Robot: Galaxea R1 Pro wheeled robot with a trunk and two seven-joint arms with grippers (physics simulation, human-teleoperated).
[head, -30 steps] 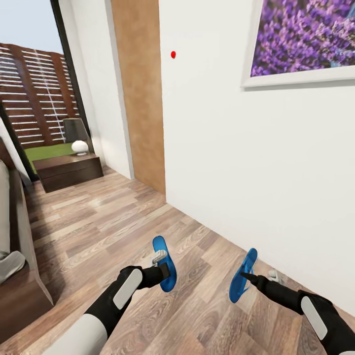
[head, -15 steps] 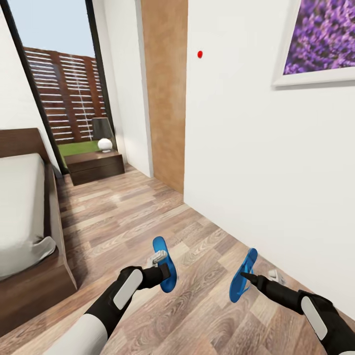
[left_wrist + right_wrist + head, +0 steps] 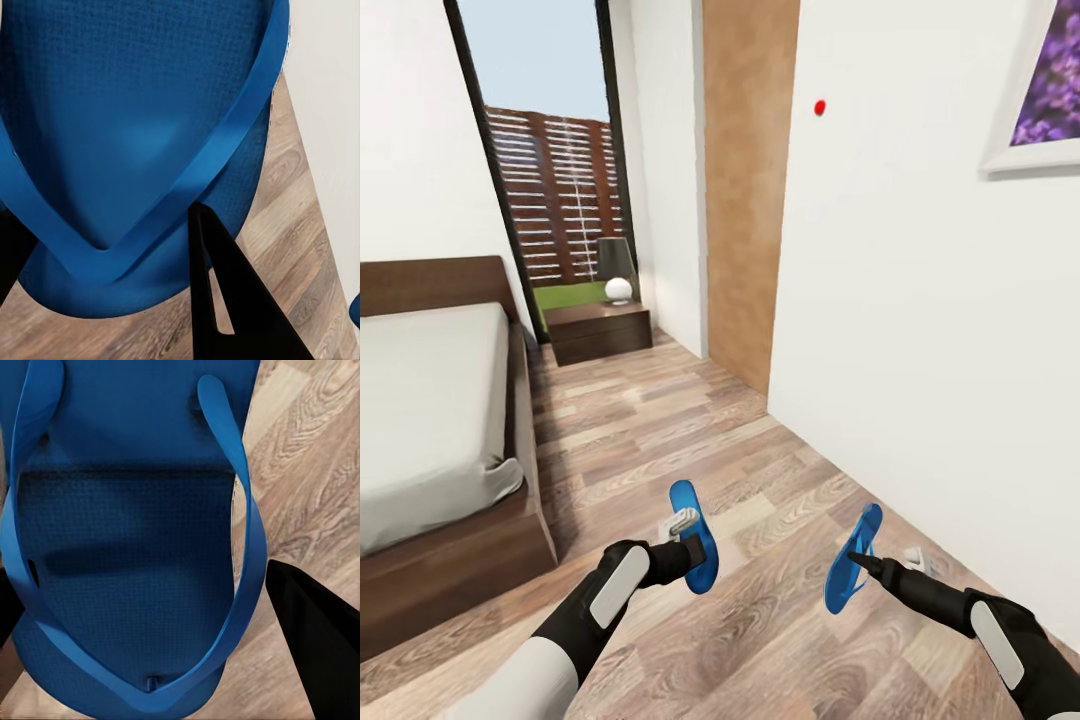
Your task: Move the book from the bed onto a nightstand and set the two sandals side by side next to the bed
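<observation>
The left tool [image 3: 685, 553] is clamped on one blue sandal [image 3: 693, 548], held off the wood-plank floor [image 3: 660, 440] with its sole standing nearly on edge. In the left wrist view that sandal [image 3: 135, 150] sits right against the camera, its toe strap running in a V down to the toe post, with a dark finger [image 3: 225, 300] crossing in front of the rim and a second dark finger at the opposite edge.

The right tool [image 3: 865, 568] pinches the other sandal [image 3: 852, 560], also carried above the floor and tilted on edge, level with the first and apart from it. In the right wrist view this sandal [image 3: 127, 555] shows its textured footbed and the strap looping round to the toe post, with one dark finger [image 3: 315, 637] just beside the rim.

Beyond the left tool and off to its left lies the bed [image 3: 450, 470], its dark brown frame low on the floor and its pale grey mattress bare where it shows. The white wall [image 3: 920, 330] runs close along the right tool's outer side, with a corner of the purple flower picture [image 3: 1045, 90] higher up.

Farther ahead of both tools, past the head of the bed, stands a nightstand [image 3: 600, 332] with a lamp [image 3: 616, 270] on top, in front of a tall dark-framed window [image 3: 550, 170]. A brown door [image 3: 745, 190] stands between the nightstand and the wall.
</observation>
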